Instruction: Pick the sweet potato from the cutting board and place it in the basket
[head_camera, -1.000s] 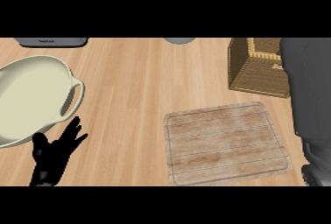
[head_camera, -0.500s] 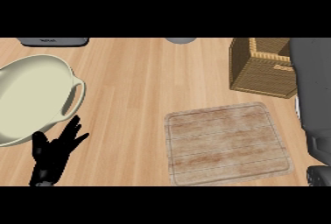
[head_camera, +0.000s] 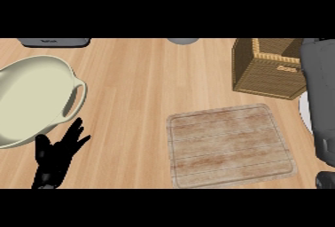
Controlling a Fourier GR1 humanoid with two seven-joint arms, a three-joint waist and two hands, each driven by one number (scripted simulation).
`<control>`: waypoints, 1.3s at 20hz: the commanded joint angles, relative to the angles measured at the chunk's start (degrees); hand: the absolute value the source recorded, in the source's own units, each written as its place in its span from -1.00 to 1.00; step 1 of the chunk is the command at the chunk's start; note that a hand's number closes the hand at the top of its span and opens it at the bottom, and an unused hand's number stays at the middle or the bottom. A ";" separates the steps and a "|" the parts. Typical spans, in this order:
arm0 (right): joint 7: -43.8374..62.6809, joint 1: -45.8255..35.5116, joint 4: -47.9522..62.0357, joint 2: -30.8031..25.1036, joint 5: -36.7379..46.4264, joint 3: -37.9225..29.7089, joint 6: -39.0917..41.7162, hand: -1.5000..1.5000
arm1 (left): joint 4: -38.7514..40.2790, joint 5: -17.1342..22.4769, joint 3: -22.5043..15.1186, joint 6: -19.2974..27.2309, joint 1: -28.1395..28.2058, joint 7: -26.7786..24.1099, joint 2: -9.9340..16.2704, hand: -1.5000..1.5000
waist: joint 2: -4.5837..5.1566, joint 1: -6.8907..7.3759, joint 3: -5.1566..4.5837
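Pale wood grain covers the counter [head_camera: 150,88], seen from steeply above. At the far left sits a cream-coloured basin [head_camera: 33,99] with a slotted handle on its right rim. Just below it, near the lower left edge, the robot's left hand [head_camera: 57,155] rests over the counter, black, its fingers straight and spread upward, holding nothing; its fingertips lie just beside the basin's rim.

Along the top edge, a dark grey flat object [head_camera: 53,42] shows at the left, and a small grey rounded shape [head_camera: 182,41] shows near the middle, both cut off by the view.

Right of centre lies the cutting board [head_camera: 229,144], a weathered, light-brown wooden rectangle with rounded corners, slightly turned. Its surface is bare; the sweet potato cannot be seen on it or anywhere else in view.

Above the board, at the upper right, stands the woven wicker basket [head_camera: 265,73], square and brown. The grey right forearm [head_camera: 319,102] runs down the right edge, overlapping the basket's right side. The right hand is not in view, so its state cannot be told.
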 commanded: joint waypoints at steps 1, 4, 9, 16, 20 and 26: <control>2.34 3.16 5.16 -3.71 7.08 1.74 -3.52 1.00 | 5.03 -0.28 0.38 -0.54 0.07 1.86 0.55 0.00 | 0.77 -0.59 -0.84; 0.40 4.12 5.94 -5.88 7.73 3.33 -0.45 1.00 | 5.04 -0.40 0.16 0.09 0.27 2.31 -0.51 0.00 | 0.39 -0.80 -0.79; -4.33 2.58 11.58 -8.46 8.00 3.57 0.11 -1.00 | 5.13 -0.49 0.00 -2.24 1.96 0.70 0.56 0.00 | 0.55 0.14 -0.76; -6.99 1.78 9.71 -12.86 3.27 -0.06 2.14 -1.00 | 5.38 -0.48 0.21 -2.31 1.90 0.84 -0.32 0.00 | 0.19 -0.76 -0.77; -9.32 5.92 6.28 -9.60 0.62 -2.11 -4.27 -1.00 | 4.69 -2.16 -0.41 0.53 1.22 1.58 -2.30 0.00 | 0.08 -1.12 -0.76; -5.44 8.99 1.78 -15.70 -2.92 -6.51 -1.35 -1.00 | 4.15 -1.31 0.94 -0.03 -0.21 4.27 -1.23 0.00 | -0.07 -2.01 -0.76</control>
